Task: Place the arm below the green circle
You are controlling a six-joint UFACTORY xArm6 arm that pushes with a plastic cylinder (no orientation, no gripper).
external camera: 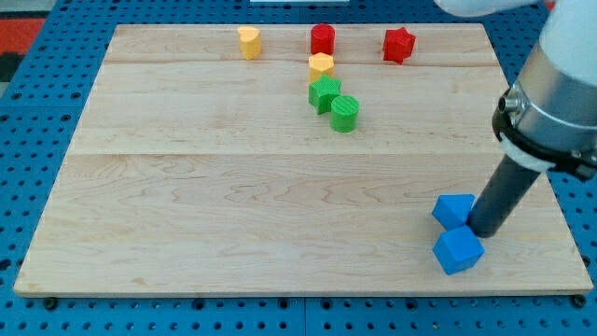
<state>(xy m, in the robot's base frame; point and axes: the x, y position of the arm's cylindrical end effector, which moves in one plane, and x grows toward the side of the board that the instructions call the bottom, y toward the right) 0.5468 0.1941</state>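
The green circle (344, 113) stands on the wooden board near the view's top centre, touching a green star-shaped block (324, 93) at its upper left. My tip (484, 230) rests far off toward the view's lower right, wedged between two blue blocks, one (454, 210) to its left and one (458, 250) just below it. The tip is well to the right of and lower than the green circle.
A yellow hexagon (321, 64) sits just above the green star. A red block (323, 39), a red star (398, 44) and a yellow heart-like block (248, 42) line the board's top edge. The arm's grey body (560, 93) looms over the right edge.
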